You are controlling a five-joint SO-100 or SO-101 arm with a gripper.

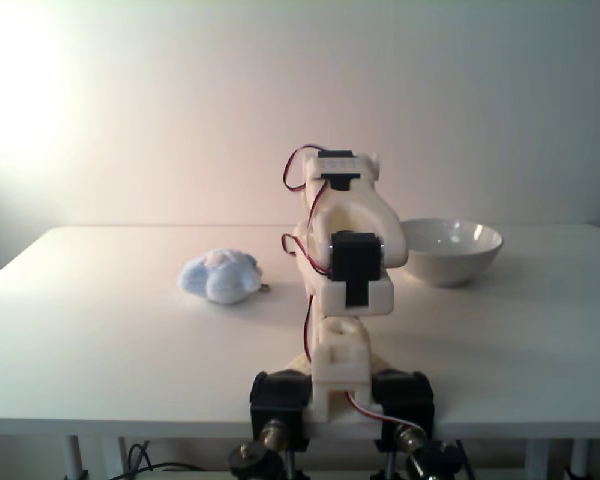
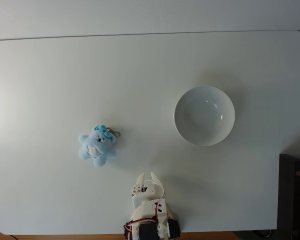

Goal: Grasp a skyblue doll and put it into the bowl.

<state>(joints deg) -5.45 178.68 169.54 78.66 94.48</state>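
Note:
The skyblue doll (image 1: 220,276) (image 2: 96,146), a small fluffy bear shape with a whitish patch, lies on the white table left of centre in both fixed views. The white bowl (image 1: 450,250) (image 2: 205,116) stands empty to the right. In a fixed view from above, my gripper (image 2: 147,175) is folded back near the front edge. It sits below and to the right of the doll and well apart from it. Its fingertips stand slightly apart with nothing between them. In a fixed view from the front, the arm's body (image 1: 345,270) hides the gripper.
The white table (image 2: 50,65) runs to a wall behind. A black object (image 2: 294,195) stands off the table's right front corner. The arm's base and clamps (image 1: 340,400) sit at the front edge. A small metal ring (image 2: 115,133) sticks out from the doll.

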